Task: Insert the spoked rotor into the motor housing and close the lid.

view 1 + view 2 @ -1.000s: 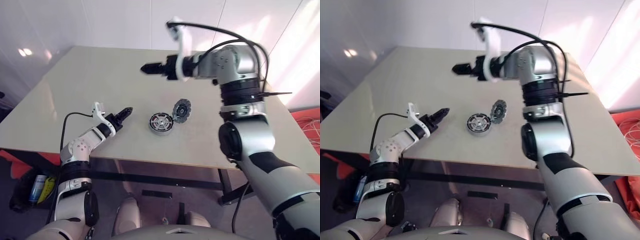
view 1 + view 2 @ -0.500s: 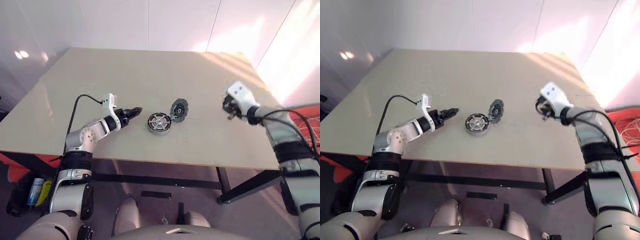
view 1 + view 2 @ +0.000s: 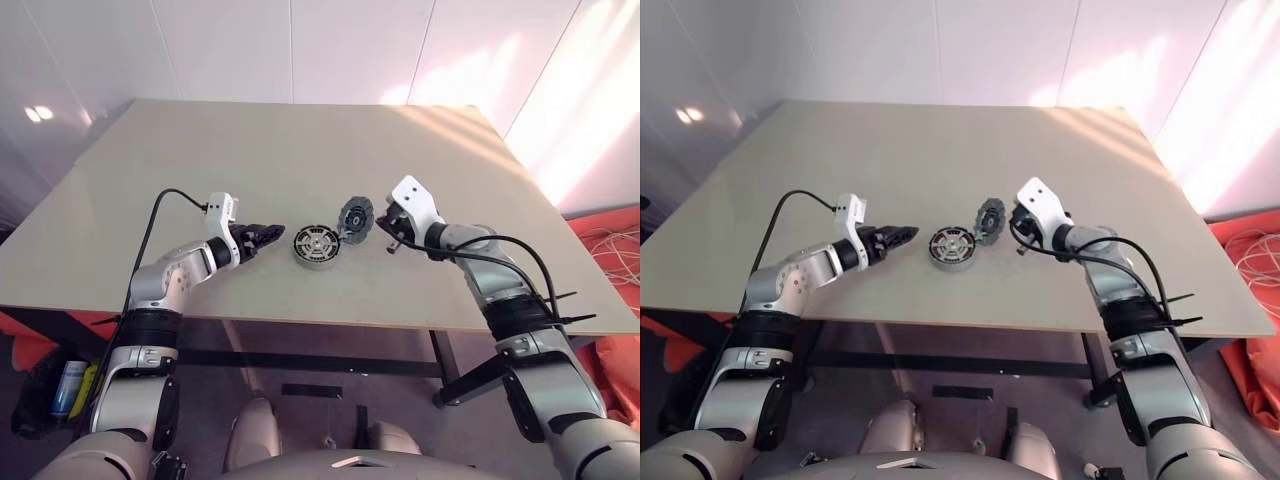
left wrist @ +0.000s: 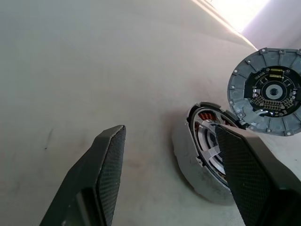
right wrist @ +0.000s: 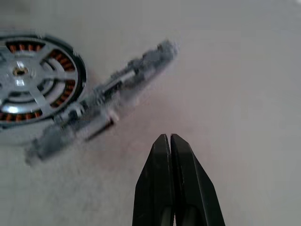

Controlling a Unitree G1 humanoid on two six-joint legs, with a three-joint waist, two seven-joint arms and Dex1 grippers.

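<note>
On the beige table, near its front edge, sits the round grey motor housing. It lies flat with its open face up, and the spoked rotor is already seated inside it: the right wrist view shows pale spokes and a small hub over a ring of coppery windings. The lid leans tilted against the housing's far right rim, its lower edge touching the housing and its inner face turned toward the left arm. From the left wrist view, that inner face shows pale radial segments around a dark centre with small circuit parts.

Left of the housing, the left gripper hangs just above the table, pointing toward the housing and near it without touching. Its two black fingers stand spread apart with nothing between them; in the left wrist view the housing lies just past the fingertip nearer to it.

Right of the lid, the right gripper points toward the lid from close by. Its two fingers are pressed together, pinching nothing, and their tips stop short of the lid's back. A white camera block rides on each wrist, with a black cable looping from it.
</note>
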